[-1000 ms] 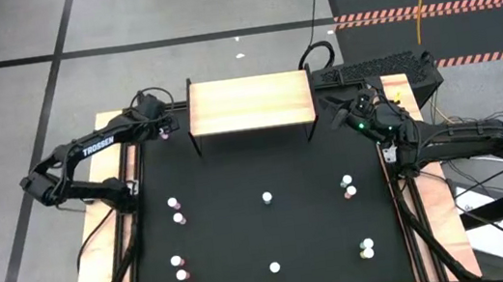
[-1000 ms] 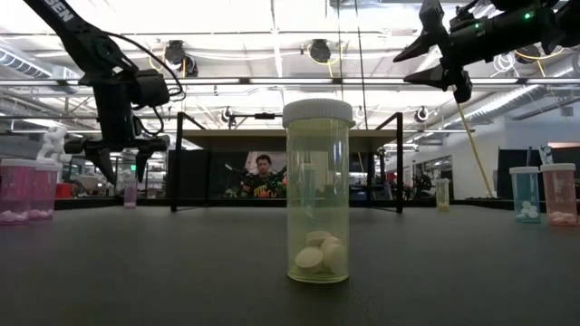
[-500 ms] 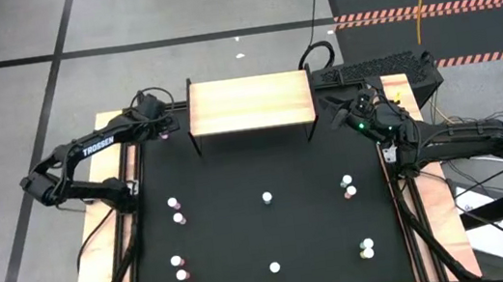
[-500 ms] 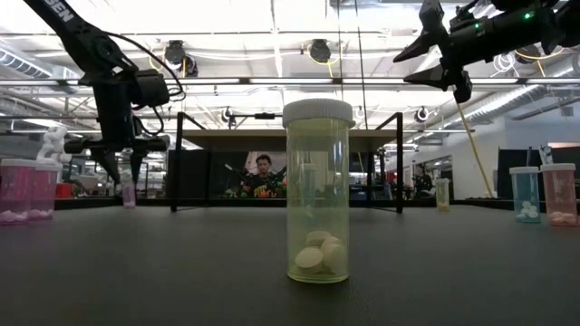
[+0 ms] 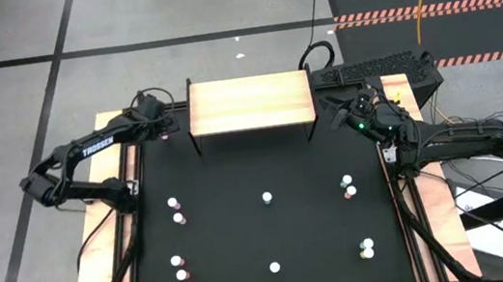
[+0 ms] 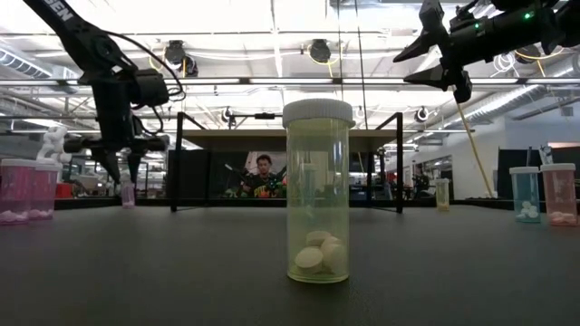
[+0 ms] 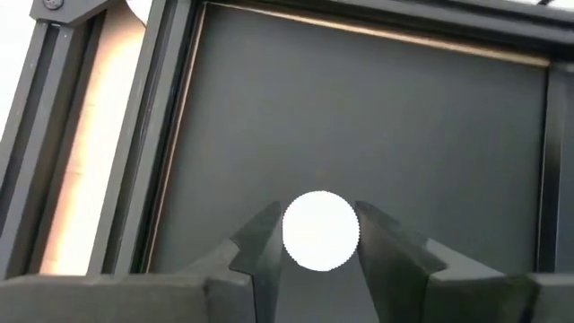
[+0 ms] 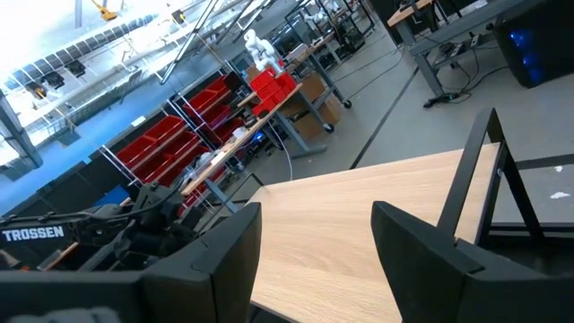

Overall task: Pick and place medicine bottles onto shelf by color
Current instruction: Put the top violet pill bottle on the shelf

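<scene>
Left claw: down at the far left corner of the tabletop (image 5: 264,159), just left of the shelf; its point of grip (image 7: 321,235) sits over a white bottle cap, and the two fingers (image 7: 260,242) press against the cap's sides, clamped on a bottle.
Gripped bottle: a small pink-bodied bottle (image 6: 128,191) with a white cap (image 7: 321,231); in the low view it stands upright on the dark mat right under the left claw (image 6: 120,172).
Right claw: held up in the air off the shelf's right end (image 5: 338,115), fingers apart with nothing between them (image 8: 314,238); its wrist camera looks across the shelf's wooden top.
Shelf: a light-wood board (image 5: 248,102) on thin black legs, at the far middle of the tabletop; its top is bare.
Other bottles, left side: two pairs of white-capped bottles, one pair mid-way (image 5: 176,210) and one pair nearer the front (image 5: 180,268).
Other bottles, middle: a single one at the centre (image 5: 267,197) and another toward the front edge (image 5: 274,268); the low view shows a yellow one close up (image 6: 318,204), upright with white tablets inside.
Other bottles, right side: a pair mid-way (image 5: 348,186) and a pair near the front (image 5: 367,247).
Room behind: a person (image 6: 262,175) sits beyond the tabletop, seen under the shelf.
</scene>
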Robot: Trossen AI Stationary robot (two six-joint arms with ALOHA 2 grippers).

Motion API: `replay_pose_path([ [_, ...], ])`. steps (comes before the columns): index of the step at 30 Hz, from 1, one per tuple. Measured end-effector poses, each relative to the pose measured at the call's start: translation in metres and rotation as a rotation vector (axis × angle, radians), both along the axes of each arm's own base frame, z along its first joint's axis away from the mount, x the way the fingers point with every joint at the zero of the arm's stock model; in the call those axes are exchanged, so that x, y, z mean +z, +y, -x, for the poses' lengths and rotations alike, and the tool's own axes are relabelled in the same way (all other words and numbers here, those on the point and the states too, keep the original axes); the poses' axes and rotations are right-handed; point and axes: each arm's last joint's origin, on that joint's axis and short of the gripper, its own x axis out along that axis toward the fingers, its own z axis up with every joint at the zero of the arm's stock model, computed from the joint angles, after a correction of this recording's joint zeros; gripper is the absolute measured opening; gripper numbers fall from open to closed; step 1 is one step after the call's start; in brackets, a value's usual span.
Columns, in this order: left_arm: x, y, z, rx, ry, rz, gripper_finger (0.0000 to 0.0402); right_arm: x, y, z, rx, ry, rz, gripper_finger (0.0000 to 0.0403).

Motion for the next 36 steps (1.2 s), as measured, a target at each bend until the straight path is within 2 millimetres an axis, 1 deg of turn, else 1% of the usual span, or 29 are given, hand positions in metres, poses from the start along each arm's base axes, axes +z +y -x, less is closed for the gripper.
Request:
replay_pose_path([
  [3,0.007,-0.004,0.002,-0.035,0.018,0.011,0.0132,0.0,0.0,0.0,0.0,-0.008,-0.007,0.0208],
  [7,0.029,-0.009,0.006,-0.089,0.041,0.001,0.0132,0.0,0.0,0.0,0.008,-0.012,-0.012,0.0208],
  [9,0.045,-0.012,0.008,-0.112,0.048,-0.007,0.0132,0.0,0.0,0.0,0.023,-0.013,-0.013,0.0208],
  [15,0.101,-0.02,0.011,-0.191,0.05,-0.046,0.0132,0.0,0.001,-0.001,0.024,-0.02,-0.02,0.0208],
  [18,0.122,-0.021,0.011,-0.231,0.024,-0.042,0.0132,0.0,0.001,-0.001,0.024,-0.02,-0.02,0.0208],
  [20,0.136,-0.021,0.01,-0.269,0.017,-0.068,0.0131,0.0,0.001,-0.001,0.024,-0.02,-0.02,0.0208],
  [23,0.159,-0.02,0.003,-0.298,-0.012,-0.134,0.0131,0.0,0.001,-0.001,0.025,-0.025,-0.025,0.0208],
  [28,0.2,-0.01,-0.011,-0.358,-0.047,-0.239,0.0131,0.0,0.001,-0.001,0.047,-0.031,-0.032,0.0208],
  [34,0.234,0.013,-0.041,-0.456,-0.051,-0.299,0.0131,0.0,0.001,-0.001,0.054,-0.031,-0.033,0.0208],
  [36,0.242,0.021,-0.05,-0.479,-0.053,-0.308,0.0131,0.0,0.001,-0.001,0.056,-0.031,-0.033,0.0208],
])
